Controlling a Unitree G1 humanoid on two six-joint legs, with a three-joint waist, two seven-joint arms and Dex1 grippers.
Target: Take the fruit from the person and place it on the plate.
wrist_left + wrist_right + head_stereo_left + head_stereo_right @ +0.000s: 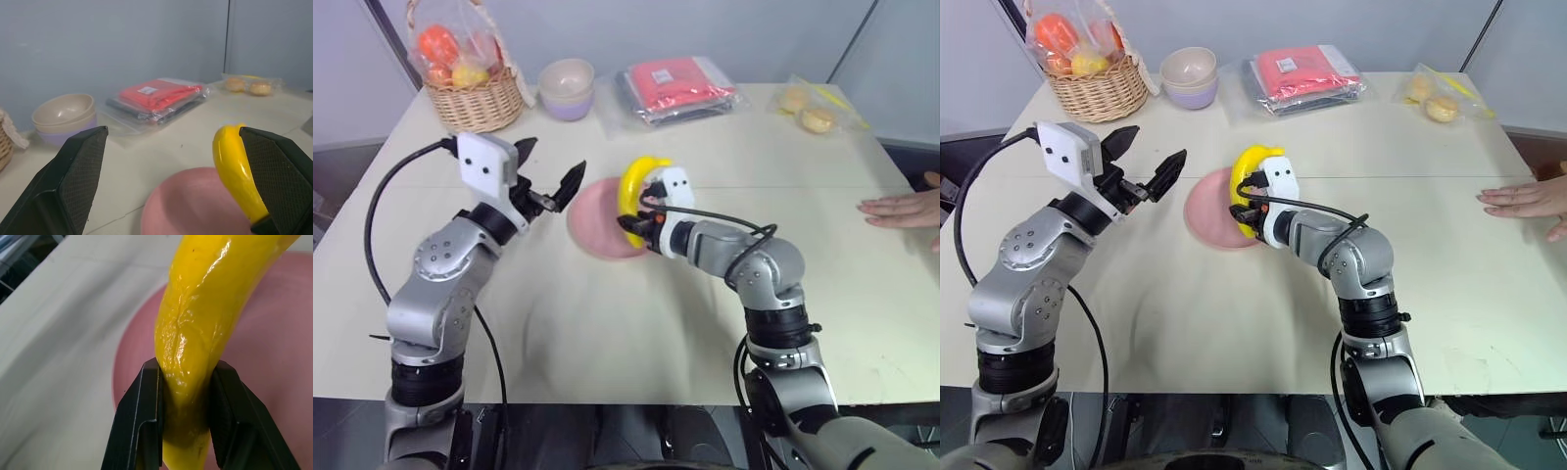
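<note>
**Banana held over the pink plate**

The right pincer (183,418) is clamped on the banana (636,181), holding it just above the plate (592,230) at the middle of the table (607,323). The left pincer (548,181) hangs open beside the plate, holding nothing. The person's hand (901,208) rests flat, well apart. Best to lower the banana until it lies across the plate's centre, then release gently so it does not roll off.

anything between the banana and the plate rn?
Nothing visible. The right gripper holds the banana directly over the bare pink plate; the open left gripper hangs beside the plate, not over it.
</note>
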